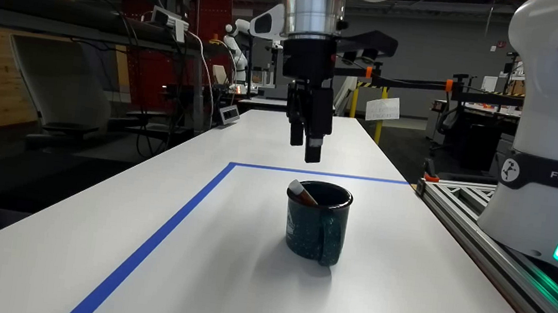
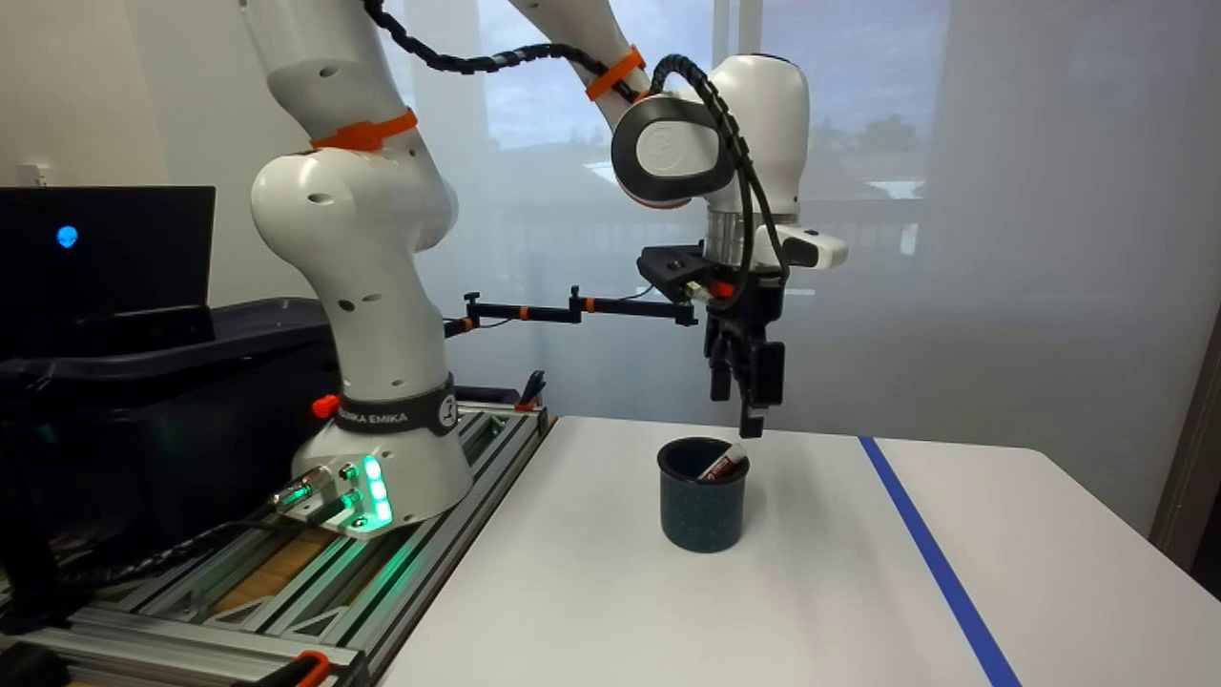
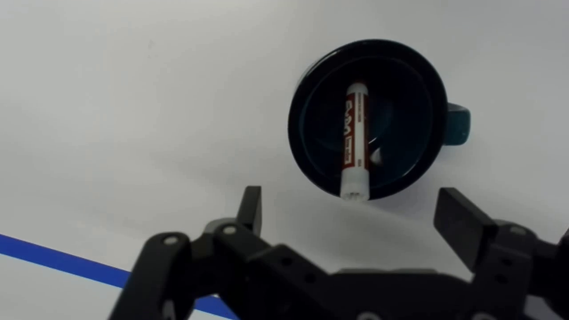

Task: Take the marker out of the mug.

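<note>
One marker (image 3: 355, 138), slim, white with dark red labelling: it stood tilted in the mug (image 1: 308, 235), lower end inside, white upper end leaning on the rim (image 3: 439, 113) and poking just past it. One mug, squat, dark teal-blue, lightly speckled: upright on the white surface (image 1: 408, 310), apart from the blue tape (image 2: 934, 558), its handle (image 3: 458, 126) well away from the marker's raised end.

One pair of fingers (image 3: 462, 224), under your control: spread wide, nothing between them, hanging above the mug and touching neither it nor the marker. In the wrist view the marker's raised end showed in line with the gap between them.

Progress, by judgement: early. To your credit stood the approach, which looked largely made, with the fingers parted and roughly lined up. Outstanding were the descent, the closing on the marker's raised end, the lift clear of the rim and, presumably, the laying down on the surface. Of the removal itself, you had nothing done yet.

Caution, also by judgement: the exposed end was short, so too low a reach could have caught the rim and shifted the mug.
</note>
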